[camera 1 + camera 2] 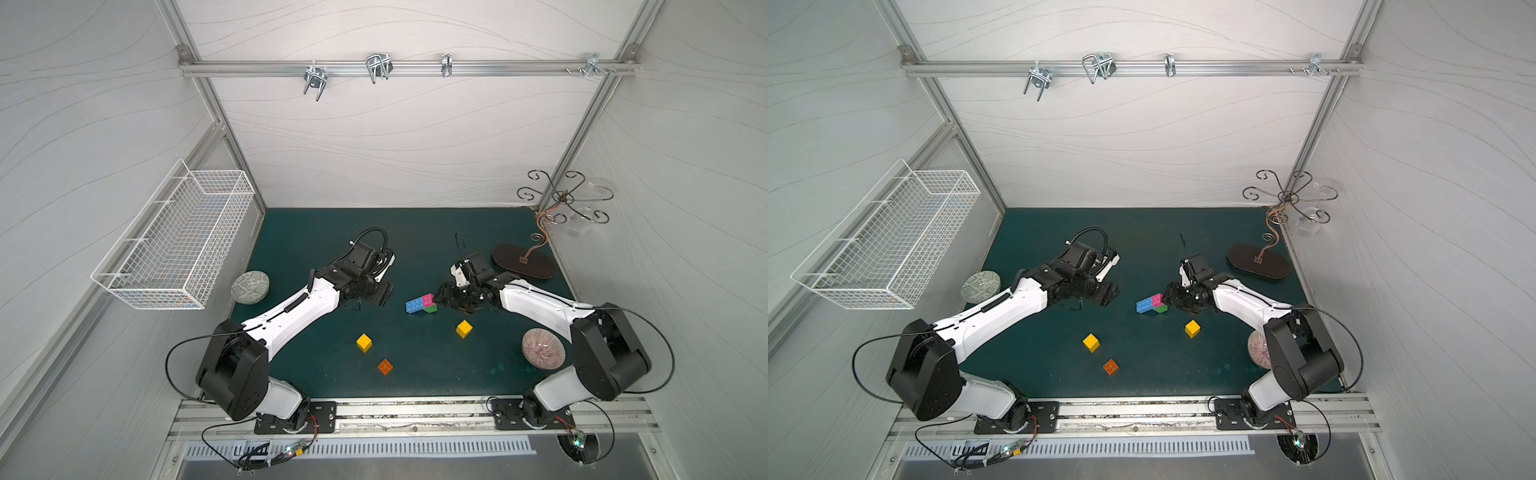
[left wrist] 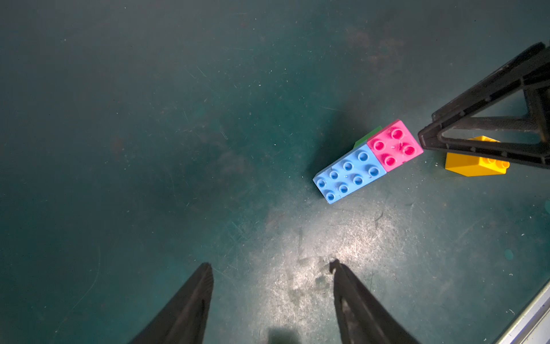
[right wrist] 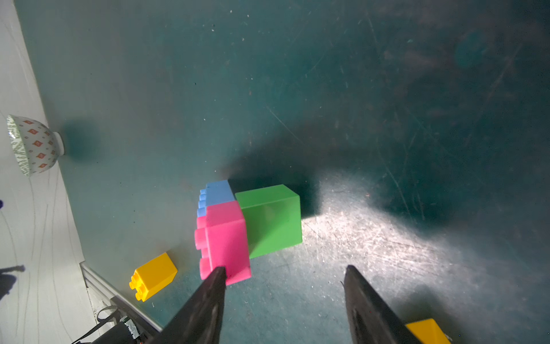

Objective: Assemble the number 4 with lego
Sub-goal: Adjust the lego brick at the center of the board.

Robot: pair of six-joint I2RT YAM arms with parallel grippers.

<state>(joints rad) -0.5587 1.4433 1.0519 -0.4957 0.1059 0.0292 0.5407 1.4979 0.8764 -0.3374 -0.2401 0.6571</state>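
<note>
The number 4 cluster (image 1: 420, 304) (image 1: 1151, 304) lies mid-mat: a blue brick (image 2: 349, 174) and a pink brick (image 2: 395, 145) joined on a green one (image 3: 272, 220). My right gripper (image 1: 441, 293) (image 3: 285, 269) is open just right of it, one fingertip (image 3: 218, 275) at the pink brick's (image 3: 226, 238) corner and nothing between the fingers. My left gripper (image 1: 384, 294) (image 2: 270, 268) hangs open and empty left of the cluster. Loose lego lies nearer the front: two yellow bricks (image 1: 364, 343) (image 1: 464, 328) and an orange one (image 1: 385, 366).
A grey-green patterned bowl (image 1: 250, 286) lies at the mat's left edge. A pinkish bowl (image 1: 543, 348) sits by the right arm. A scrolled wire stand on an oval base (image 1: 523, 261) stands back right. A white wire basket (image 1: 174, 241) hangs on the left wall.
</note>
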